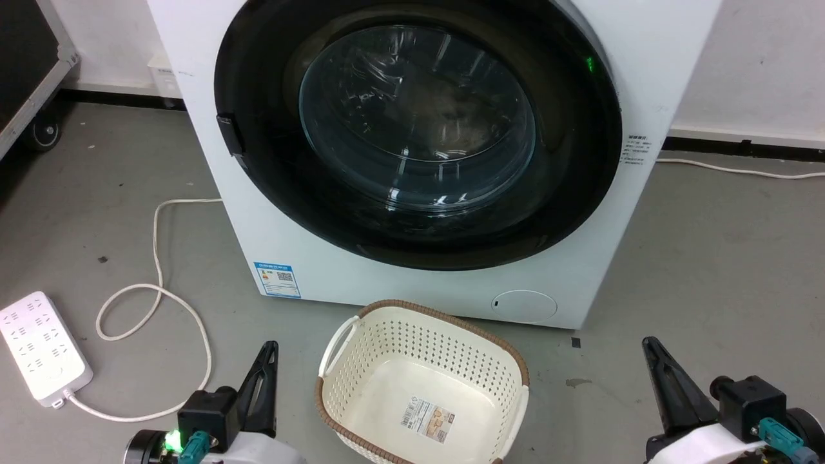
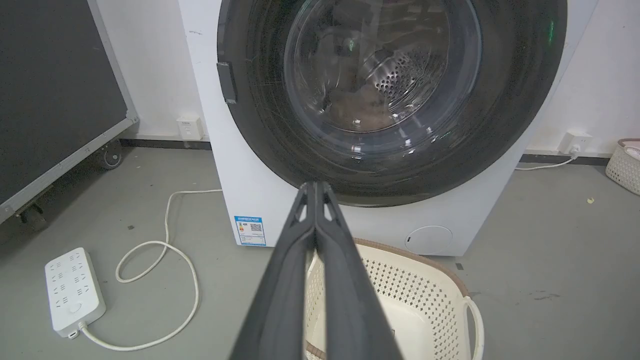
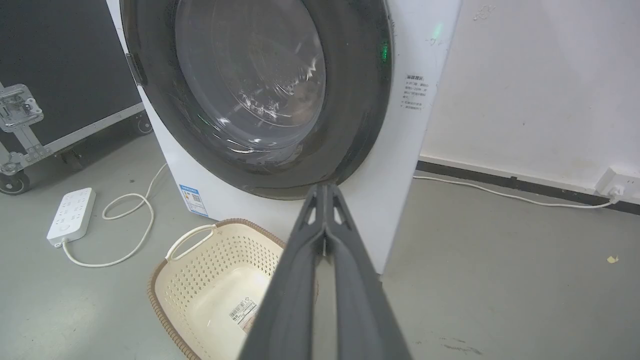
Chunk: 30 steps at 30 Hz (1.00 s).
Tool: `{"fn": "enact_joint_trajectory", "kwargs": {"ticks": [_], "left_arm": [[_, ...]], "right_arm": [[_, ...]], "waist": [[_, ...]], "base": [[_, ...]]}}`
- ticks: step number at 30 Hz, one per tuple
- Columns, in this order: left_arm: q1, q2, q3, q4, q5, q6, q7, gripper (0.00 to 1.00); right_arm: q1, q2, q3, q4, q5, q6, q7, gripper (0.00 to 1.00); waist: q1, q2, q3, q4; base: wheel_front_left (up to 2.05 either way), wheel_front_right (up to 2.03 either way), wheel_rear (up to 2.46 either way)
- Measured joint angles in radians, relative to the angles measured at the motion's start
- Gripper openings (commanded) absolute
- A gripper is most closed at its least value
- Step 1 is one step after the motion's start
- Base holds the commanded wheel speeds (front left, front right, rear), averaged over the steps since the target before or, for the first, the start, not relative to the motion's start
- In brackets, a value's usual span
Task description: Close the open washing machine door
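Door (image 1: 419,135) is looking shut already. Left gripper (image 1: 271,351) and right gripper (image 1: 650,345) are idling, jaws closed and empty. Maybe needing one latch-checking push.

Glossy glass door (image 1: 417,116) on a smooth white washer (image 1: 309,245) — perforated cream plastic basket (image 1: 422,386), matt floor (image 1: 709,270).

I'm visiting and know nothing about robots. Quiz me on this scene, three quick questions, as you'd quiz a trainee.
1. True or false: the washing machine door sits shut against the washing machine.
2. What lies in the cream basket? A) clothes B) just a label C) shoes
3. Fill in: the left gripper and the right gripper each have their fingers pressed ____.
Key: 1 true; 2 B; 3 together.
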Motion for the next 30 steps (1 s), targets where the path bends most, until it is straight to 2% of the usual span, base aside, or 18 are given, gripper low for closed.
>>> {"fn": "enact_joint_trajectory", "kwargs": {"ticks": [30], "left_arm": [[-0.015, -0.001, 0.024, -0.033, 0.033, 0.025, 0.067, 0.0]], "right_arm": [[-0.019, 0.002, 0.014, -0.017, -0.017, 0.0, 0.044, 0.0]], "waist": [[-0.0001, 0.0, 0.004, -0.021]], "base": [[0.0, 0.0, 0.0]]}}
